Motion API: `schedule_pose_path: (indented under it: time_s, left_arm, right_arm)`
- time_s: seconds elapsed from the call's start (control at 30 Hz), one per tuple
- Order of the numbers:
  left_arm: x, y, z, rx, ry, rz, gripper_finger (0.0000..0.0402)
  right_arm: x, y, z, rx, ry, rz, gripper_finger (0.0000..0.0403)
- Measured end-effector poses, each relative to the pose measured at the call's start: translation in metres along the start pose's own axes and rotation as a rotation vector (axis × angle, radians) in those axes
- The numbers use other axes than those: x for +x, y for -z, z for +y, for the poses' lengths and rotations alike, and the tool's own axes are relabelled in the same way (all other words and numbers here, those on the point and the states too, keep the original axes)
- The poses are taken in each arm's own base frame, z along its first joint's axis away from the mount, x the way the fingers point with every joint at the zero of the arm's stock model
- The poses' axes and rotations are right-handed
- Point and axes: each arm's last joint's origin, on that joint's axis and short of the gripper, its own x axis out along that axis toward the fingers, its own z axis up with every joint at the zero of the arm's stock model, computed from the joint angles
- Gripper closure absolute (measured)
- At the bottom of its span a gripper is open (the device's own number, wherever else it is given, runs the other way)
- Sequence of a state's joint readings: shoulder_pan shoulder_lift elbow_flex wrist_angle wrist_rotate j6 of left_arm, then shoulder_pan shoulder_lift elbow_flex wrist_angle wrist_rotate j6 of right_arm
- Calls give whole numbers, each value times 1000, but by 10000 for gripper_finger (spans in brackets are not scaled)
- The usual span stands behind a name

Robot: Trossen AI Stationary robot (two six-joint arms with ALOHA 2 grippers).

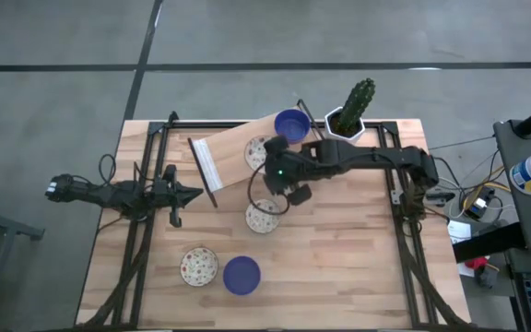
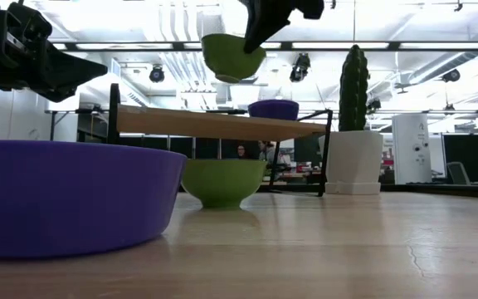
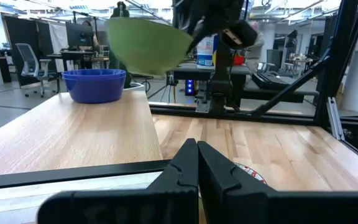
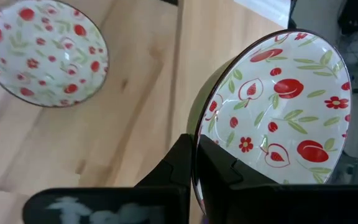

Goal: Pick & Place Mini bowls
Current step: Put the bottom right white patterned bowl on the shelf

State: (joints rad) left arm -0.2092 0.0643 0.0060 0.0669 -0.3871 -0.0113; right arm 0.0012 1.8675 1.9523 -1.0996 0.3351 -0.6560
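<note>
Two blue bowls (image 1: 241,275), wooden table (image 1: 358,258), raised shelf (image 1: 233,152), office behind

In the high view the right pincer (image 1: 279,180) and its arm cover the right edge of the patterned bowl (image 1: 257,152) above the raised board (image 1: 238,148). In the low view the near blue bowl (image 2: 65,195) is cut off at the left edge. The held bowl (image 4: 278,118) runs past the right wrist view's bottom edge.
</note>
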Motion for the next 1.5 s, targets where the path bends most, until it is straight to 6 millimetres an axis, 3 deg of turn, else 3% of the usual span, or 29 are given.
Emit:
schedule_pose_path:
  time_s: [0.47, 0.8, 1.13, 1.3, 1.5]
  left_arm:
    - [0, 0, 0, 0, 0, 0, 402]
    - [0, 0, 0, 0, 0, 0, 402]
    - [0, 0, 0, 0, 0, 0, 402]
    - [0, 0, 0, 0, 0, 0, 402]
    - [0, 0, 0, 0, 0, 0, 402]
  right_arm:
    - [9, 13, -30, -47, 43, -65, 394]
    - [32, 22, -26, -125, -9, -54, 394]
    - [40, 29, -30, -196, 3, -49, 394]
    - [40, 30, -38, -212, 29, -86, 394]
    - [59, 17, -53, -222, -1, -45, 394]
